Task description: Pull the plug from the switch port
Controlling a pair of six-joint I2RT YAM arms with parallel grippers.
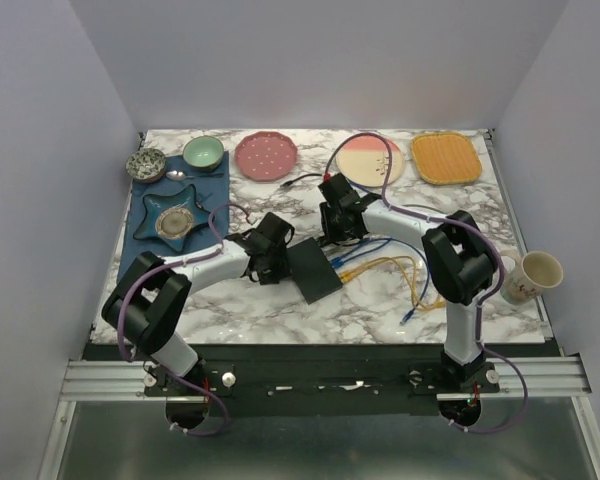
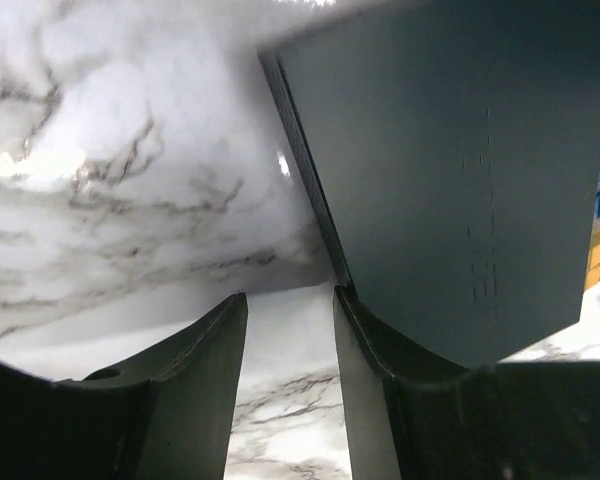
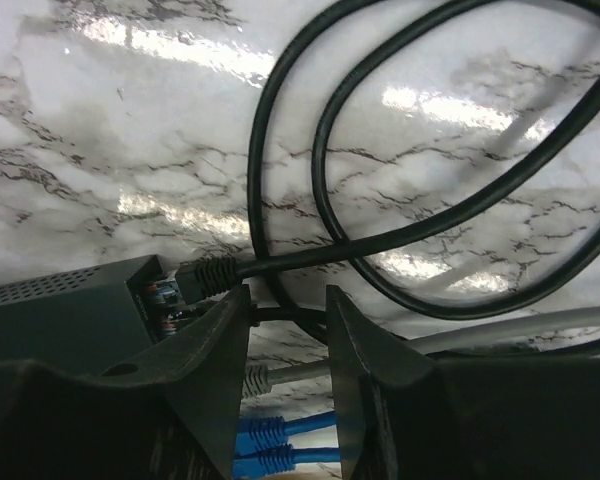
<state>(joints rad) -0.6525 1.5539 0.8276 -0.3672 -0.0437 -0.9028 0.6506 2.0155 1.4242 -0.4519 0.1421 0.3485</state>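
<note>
Looks matt and smooth on the switch (image 2: 450, 170), black casing, plastic or painted metal, cannot tell which. Gleams glossy on the marble-patterned table (image 1: 380, 300), bright with glare. Smooth, faintly shiny sheath on the black cable (image 3: 254, 170); ribbed boot at its plug (image 3: 208, 272). Dull dark plastic on the fingers (image 2: 195, 390) of the left gripper (image 2: 289, 295). Woven texture on the orange mat (image 1: 445, 158).

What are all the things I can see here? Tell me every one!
switch: one, black, table middle
cables: several, black, blue, yellow, grey, right of switch
speckled bowl: one, grey, far left
green bowl: one, far left
spoon: one, silver, by the bowls
star dish: one, blue, on blue mat
pink plate: one, dotted, far edge
cream plate: one, part pink, far edge
orange mat: one, far right
mug: one, cream, right edge
left gripper: one, black, open, beside switch
right gripper: one, black, open, over cables
</note>
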